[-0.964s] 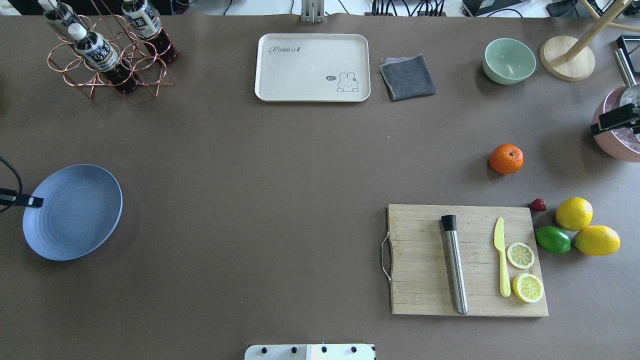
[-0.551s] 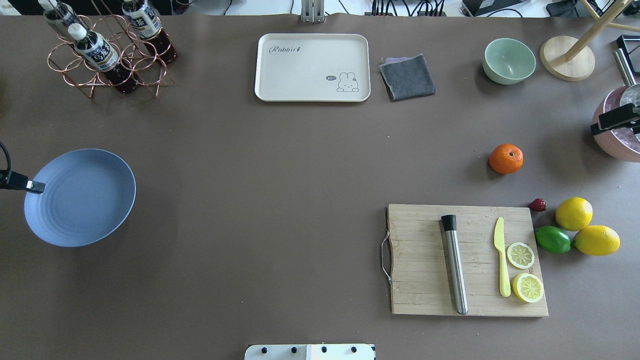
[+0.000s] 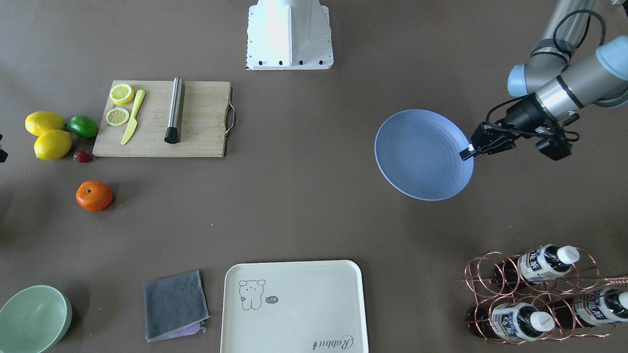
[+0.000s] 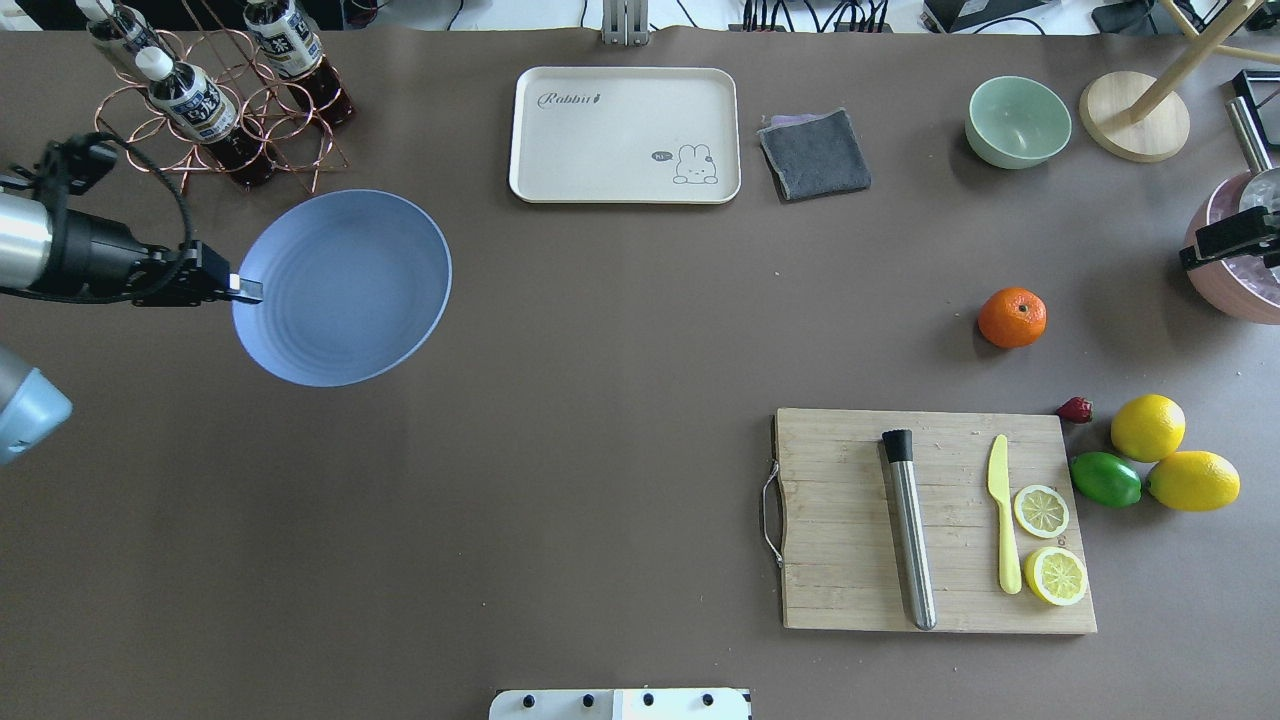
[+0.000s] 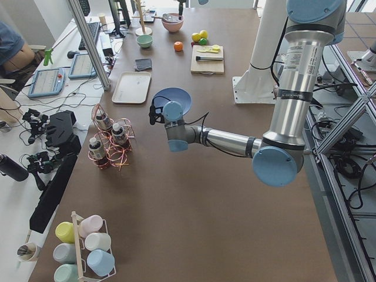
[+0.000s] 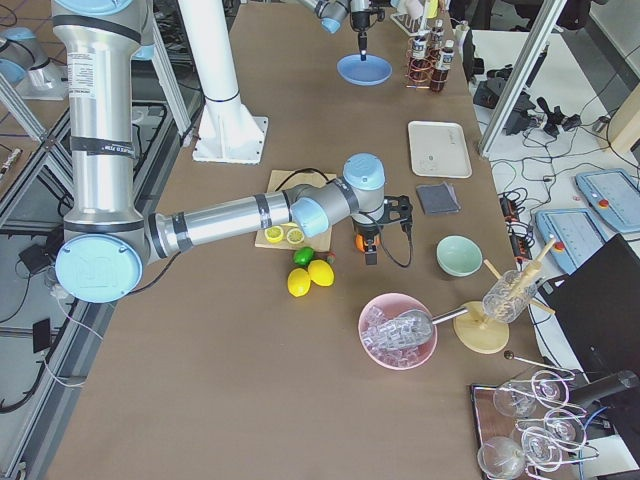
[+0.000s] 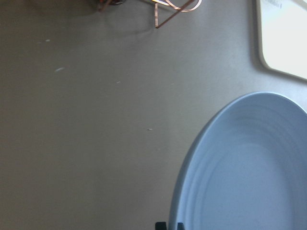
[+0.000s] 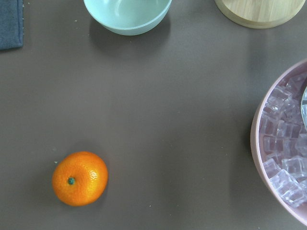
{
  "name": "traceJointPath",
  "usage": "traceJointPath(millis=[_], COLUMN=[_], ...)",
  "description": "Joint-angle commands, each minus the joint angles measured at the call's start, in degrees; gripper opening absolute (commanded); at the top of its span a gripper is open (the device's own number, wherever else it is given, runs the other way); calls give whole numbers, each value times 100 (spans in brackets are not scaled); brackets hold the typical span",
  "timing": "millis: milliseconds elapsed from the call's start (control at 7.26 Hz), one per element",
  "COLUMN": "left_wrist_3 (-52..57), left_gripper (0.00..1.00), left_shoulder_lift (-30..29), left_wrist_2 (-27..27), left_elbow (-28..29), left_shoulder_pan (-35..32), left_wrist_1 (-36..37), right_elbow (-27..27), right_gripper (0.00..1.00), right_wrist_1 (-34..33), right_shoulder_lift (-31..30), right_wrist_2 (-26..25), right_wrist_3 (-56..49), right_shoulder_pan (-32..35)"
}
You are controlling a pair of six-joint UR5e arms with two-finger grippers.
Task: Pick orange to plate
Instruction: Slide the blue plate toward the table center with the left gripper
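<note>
The worktop (image 4: 560, 420) is uniform dull brown. The plate (image 4: 345, 290), at left in the overhead view, is pale matte blue with faint concentric rings. The orange (image 4: 1012, 317), at right, is bright orange with a dark green stem dot. The tray (image 4: 600, 140), top centre, is cream with a grey rabbit line drawing and script lettering. The bowl (image 4: 1018, 120) is pale green. Two lemons (image 4: 1148, 427) are yellow; the lime (image 4: 1105, 479) is green.

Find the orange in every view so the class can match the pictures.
Front-facing: orange near the left edge, mid-height.
Overhead: orange at right, mid-height.
Exterior left: orange top centre, far along the table.
Exterior right: orange centre, partly behind the right gripper.
Left wrist: not in it.
Right wrist: orange lower left.
Shared landmark: green bowl, near it in those five.
</note>
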Motion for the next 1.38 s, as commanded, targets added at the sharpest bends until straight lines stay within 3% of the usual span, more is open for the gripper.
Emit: traceJointPath(millis=[0, 275, 551, 688, 826, 964, 1239], left_wrist_3=[-136, -127, -92, -31, -4, 144, 1798], left_gripper=[0, 0, 0, 97, 98, 98, 98], left_shoulder_lift=[-1185, -1943, -2060, -2034, -1930, -1537, -467], left_wrist_2=[1473, 2338, 2490, 2473, 2264, 1392, -16], left_elbow=[40, 669, 928, 885, 606, 220, -423], left_shoulder_pan=[1436, 1960, 1971, 1910, 1674, 1098, -272], left_wrist_1=[1393, 1751, 1699, 1690, 1768, 2021, 2269], right_elbow=[-9, -27, -35, -35, -35, -35, -53], right_gripper=[100, 100, 100, 100, 100, 99, 97], right_wrist_1=[0, 0, 0, 0, -9, -35, -62], right_shoulder_lift=[-6, -6, -6, 2, 55, 107, 414], right_wrist_2=[-2, -2, 15, 42, 51, 51, -28], right_wrist_3=[0, 0, 0, 0, 9, 192, 1121], right_shoulder_pan=[0, 0, 0, 0, -9, -35, -341])
